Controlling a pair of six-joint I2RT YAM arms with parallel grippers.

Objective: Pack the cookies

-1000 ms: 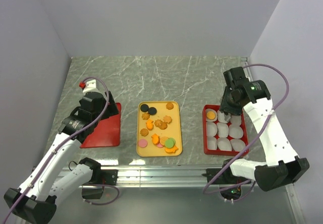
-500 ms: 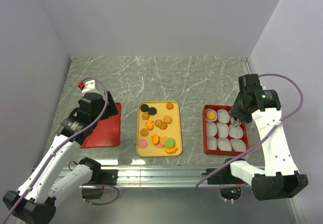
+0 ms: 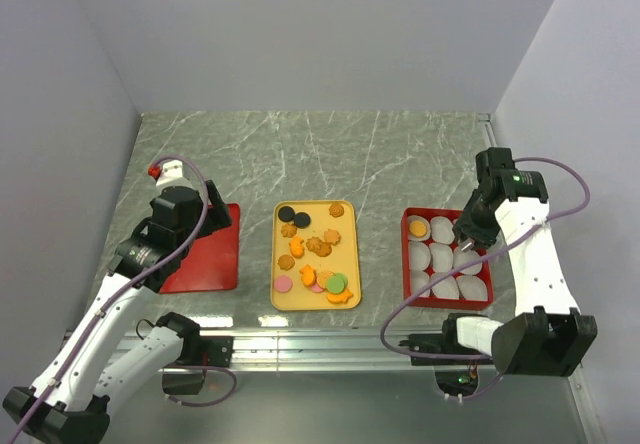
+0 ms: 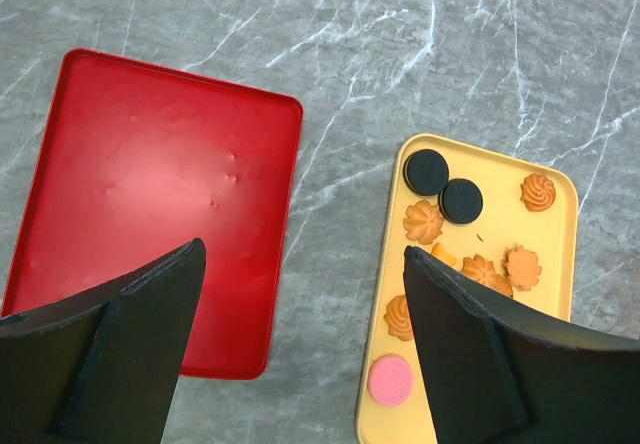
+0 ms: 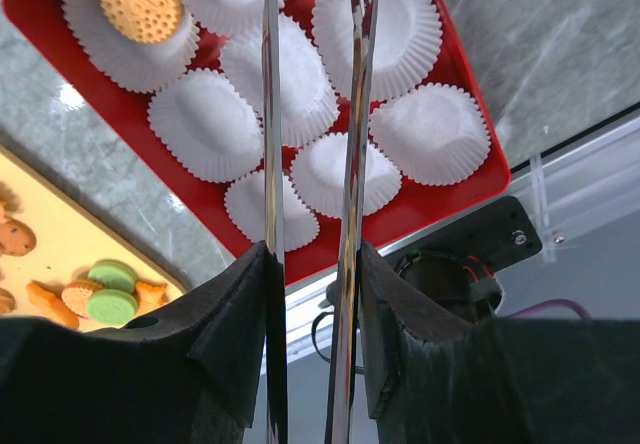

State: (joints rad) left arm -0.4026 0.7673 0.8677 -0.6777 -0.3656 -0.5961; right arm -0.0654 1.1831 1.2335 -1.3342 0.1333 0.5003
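The cookies [image 3: 322, 248] are mostly gathered on the yellow tray [image 3: 348, 256]: orange and brown pieces, two black, two pink, two green. One orange round [image 5: 140, 2] is seated in a corner cup of the red box [image 3: 405, 264] — the only filled one among the white paper cups [image 5: 205, 124] in view. A flat red lid [image 4: 150, 184] is laid left of the tray. The left gripper [image 4: 300, 264] is spread wide, with nothing held. The right gripper [image 5: 312, 24] is poised over the cups, its thin blades narrowly parted with nothing seen between them — the tips are cut off by the frame edge.
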